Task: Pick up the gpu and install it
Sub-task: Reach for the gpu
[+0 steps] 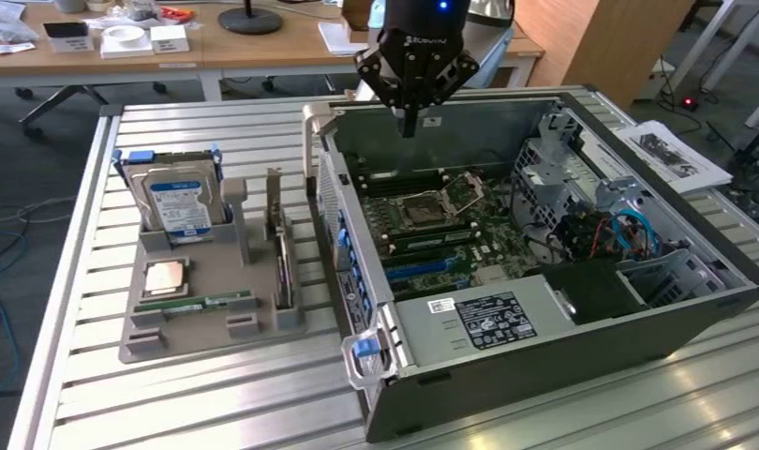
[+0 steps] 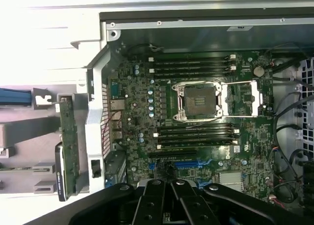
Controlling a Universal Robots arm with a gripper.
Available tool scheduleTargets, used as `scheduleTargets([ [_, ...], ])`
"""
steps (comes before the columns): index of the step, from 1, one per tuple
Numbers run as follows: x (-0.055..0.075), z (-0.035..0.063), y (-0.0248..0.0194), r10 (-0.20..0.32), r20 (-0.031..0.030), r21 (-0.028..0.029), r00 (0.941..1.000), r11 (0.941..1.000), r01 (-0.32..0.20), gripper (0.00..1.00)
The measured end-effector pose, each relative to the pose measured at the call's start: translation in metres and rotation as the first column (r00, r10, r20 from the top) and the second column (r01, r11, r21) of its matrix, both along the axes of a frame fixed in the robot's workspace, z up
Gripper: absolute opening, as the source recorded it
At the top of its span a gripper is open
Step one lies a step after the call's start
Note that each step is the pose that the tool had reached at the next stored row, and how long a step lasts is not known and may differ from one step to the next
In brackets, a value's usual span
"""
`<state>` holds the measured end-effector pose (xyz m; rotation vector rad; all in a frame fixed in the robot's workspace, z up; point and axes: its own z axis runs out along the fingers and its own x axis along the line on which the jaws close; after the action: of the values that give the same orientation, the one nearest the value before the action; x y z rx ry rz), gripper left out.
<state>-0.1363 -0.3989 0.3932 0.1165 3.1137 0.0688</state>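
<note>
gpu [image 1: 281, 262]: 1, thin dark card, silvery edge, standing on edge in grey holder [image 1: 167, 342] on tabletop [image 1: 204, 403], beside case [image 1: 543, 347] | hard drive [image 1: 180, 202]: 1 | pincer [image 1: 409, 127]: pressed together, empty, over case

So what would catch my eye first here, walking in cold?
The open computer case on the slatted metal table, its green circuit board laid bare. Above it hangs the robot's black gripper, shut and holding nothing. On the exterior view's left, a grey tray holds spare parts, among them a hard drive and the graphics card, both standing on edge.
</note>
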Motion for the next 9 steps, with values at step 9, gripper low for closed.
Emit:
scheduleTargets([
  [9, -0.019, -0.0001, 0.0, 0.0, 0.0, 0.0, 1.0, 1.0, 0.0, 0.11],
])
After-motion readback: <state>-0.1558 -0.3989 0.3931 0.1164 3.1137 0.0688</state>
